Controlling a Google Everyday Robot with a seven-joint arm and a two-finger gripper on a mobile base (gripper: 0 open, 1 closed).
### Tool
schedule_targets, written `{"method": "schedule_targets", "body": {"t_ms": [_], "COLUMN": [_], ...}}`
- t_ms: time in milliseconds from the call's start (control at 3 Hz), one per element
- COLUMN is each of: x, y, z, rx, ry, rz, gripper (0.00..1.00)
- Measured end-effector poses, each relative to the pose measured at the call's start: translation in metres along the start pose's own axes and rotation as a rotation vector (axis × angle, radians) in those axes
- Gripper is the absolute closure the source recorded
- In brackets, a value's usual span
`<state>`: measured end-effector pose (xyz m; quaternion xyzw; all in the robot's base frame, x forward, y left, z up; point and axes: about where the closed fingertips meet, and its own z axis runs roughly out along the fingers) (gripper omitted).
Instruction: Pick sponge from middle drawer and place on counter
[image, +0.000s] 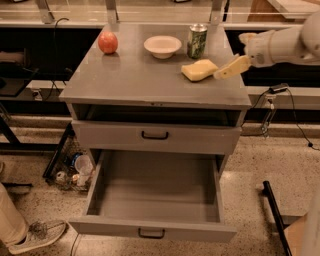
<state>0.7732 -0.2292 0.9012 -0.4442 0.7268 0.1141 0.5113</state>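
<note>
Lying flat on the grey cabinet's top surface (135, 80), the sponge (200, 69) is toward 3 o'clock from the surface's middle, near the right edge. It is pale yellow and nothing is gripping it. The gripper (239, 52) hangs over the right edge at 3 o'clock from the sponge, on a white arm (282, 45) coming in from the right. Its yellowish fingers (232, 67) are spread wide and have hold of nothing. The lower finger's tip is just beside the sponge's right end; can't tell if it touches.

A green can (197, 41) stands upright at 12 o'clock from the sponge, close to it. A white bowl (162, 46) is at 9 o'clock from the can, and a red apple (108, 42) sits toward the far left corner, around 10 o'clock on the surface.

Below, the upper drawer (155, 137) with its black handle is pushed in. The middle drawer (150, 231) is pulled far out, with a small black handle on its front. At 7 o'clock in the view, on the floor, there is a person's shoe (37, 235).
</note>
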Motion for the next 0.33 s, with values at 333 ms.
{"method": "schedule_targets", "body": {"t_ms": [333], "x": [0.0055], "y": [-0.0104], "z": [-0.0552], "rx": [0.089], "ry": [0.014], "rz": [0.004], "gripper": [0.00]}}
